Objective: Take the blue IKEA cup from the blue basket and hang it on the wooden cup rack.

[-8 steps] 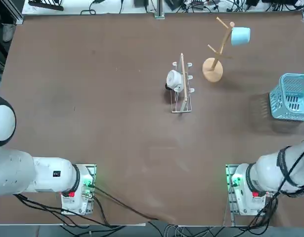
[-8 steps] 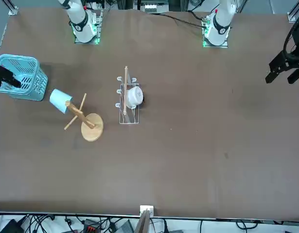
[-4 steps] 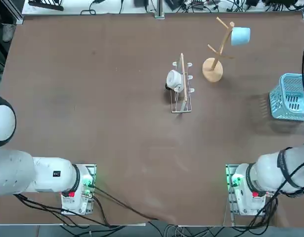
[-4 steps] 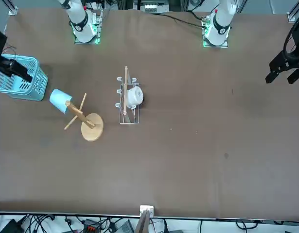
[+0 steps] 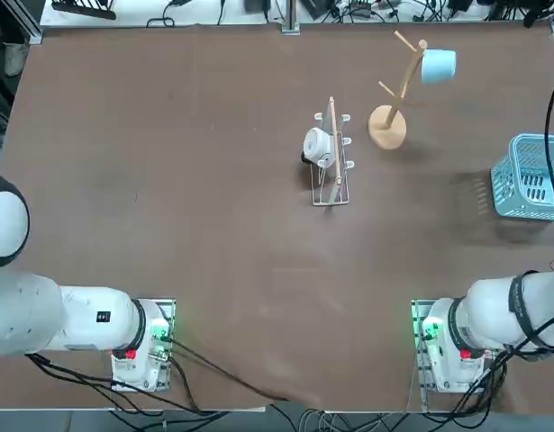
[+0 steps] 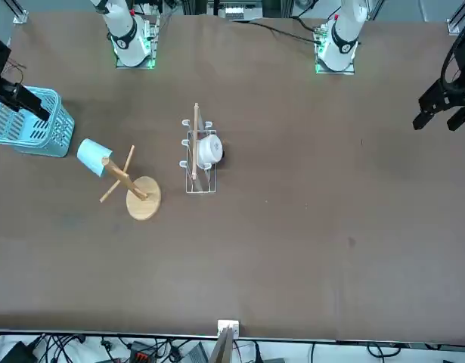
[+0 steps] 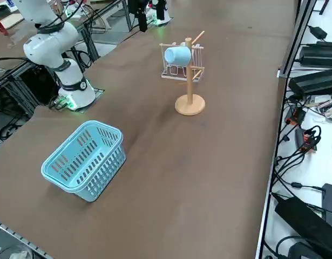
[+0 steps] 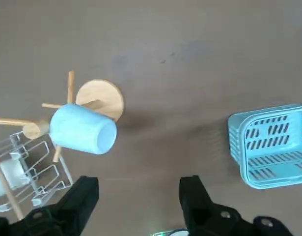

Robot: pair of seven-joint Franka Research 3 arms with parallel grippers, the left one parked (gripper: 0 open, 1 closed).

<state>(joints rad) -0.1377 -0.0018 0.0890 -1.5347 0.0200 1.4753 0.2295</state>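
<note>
At front-view edge: right gripper (image 8: 139,194), jaws released, half cropped | blue IKEA cup (image 5: 438,65) on wooden cup rack (image 5: 391,99)

The right arm is raised high off the desk (image 6: 292,249), with its tool (image 8: 138,196) pointing straight down and empty. Its two black fingers (image 8: 84,196) are spread wide apart with nothing between them. From across the desk, the tool (image 6: 9,83) shows as a dark shape at the desk's edge on the arm's own side.
</note>
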